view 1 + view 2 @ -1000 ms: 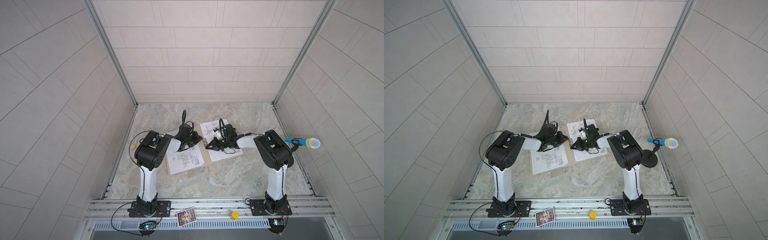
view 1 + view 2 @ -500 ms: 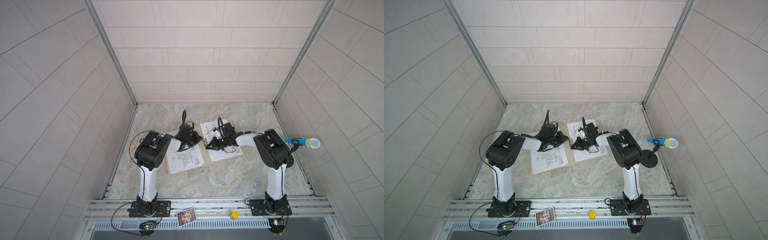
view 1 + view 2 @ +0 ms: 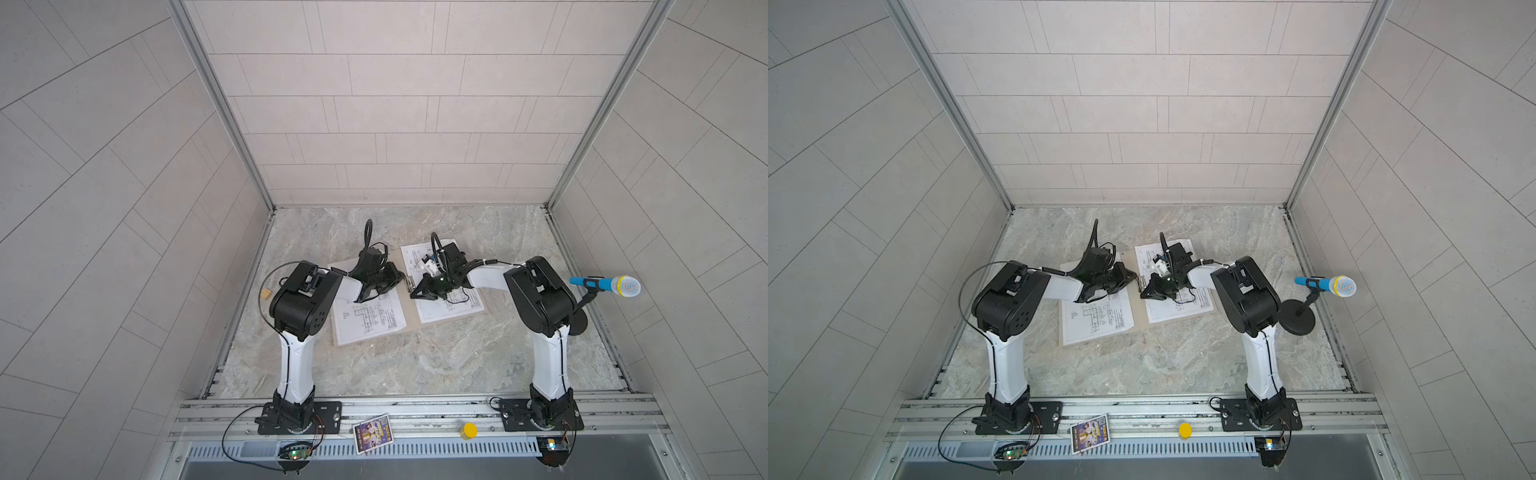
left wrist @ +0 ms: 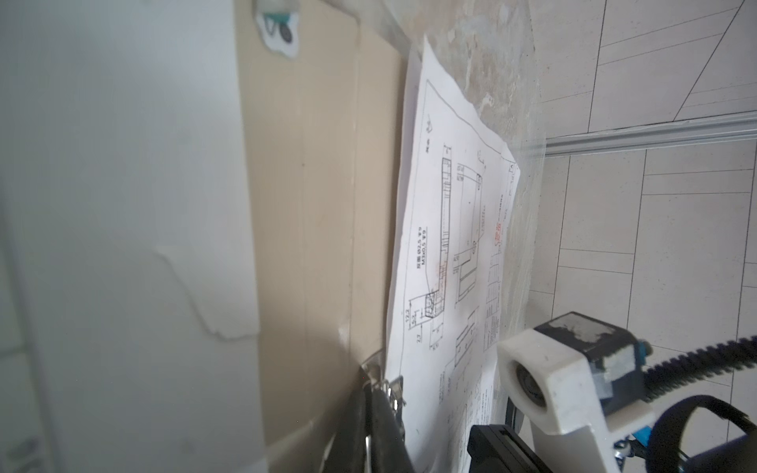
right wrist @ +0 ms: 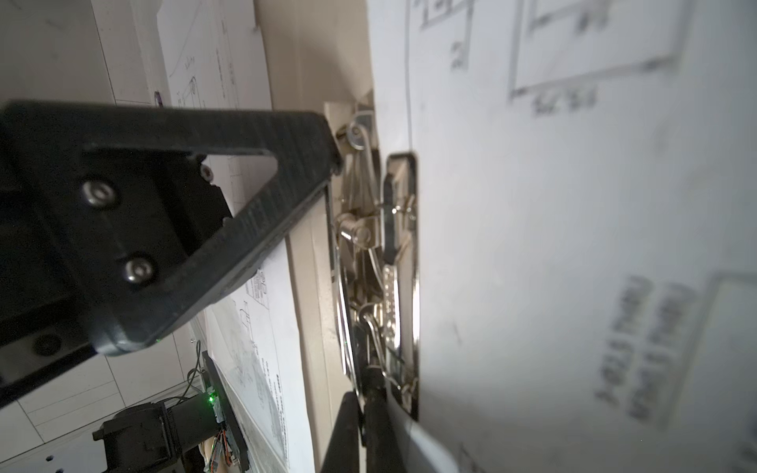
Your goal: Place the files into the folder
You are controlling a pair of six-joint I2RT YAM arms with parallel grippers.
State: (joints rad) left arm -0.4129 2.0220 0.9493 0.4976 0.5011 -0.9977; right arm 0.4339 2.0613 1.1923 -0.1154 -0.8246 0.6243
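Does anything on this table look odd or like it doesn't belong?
Yes. A blue microphone on a black stand sits at the table's right edge, and a small tan block lies at its left edge; neither fits paperwork. The folder also carries a ragged sticker near one corner.

Bench [image 3: 415, 357]: grey marble-pattern slab, walled on three sides. Lying directly on it:
- tan folder [image 4: 319, 204], open flat, right under both grippers; spine runs between left gripper [image 3: 400, 279] and right gripper [image 3: 417, 294]
- black round mic stand base [image 3: 577, 326], well outboard of the right gripper, past its arm
- small wooden block [image 3: 266, 294], at the bench edge, well outboard of the left gripper
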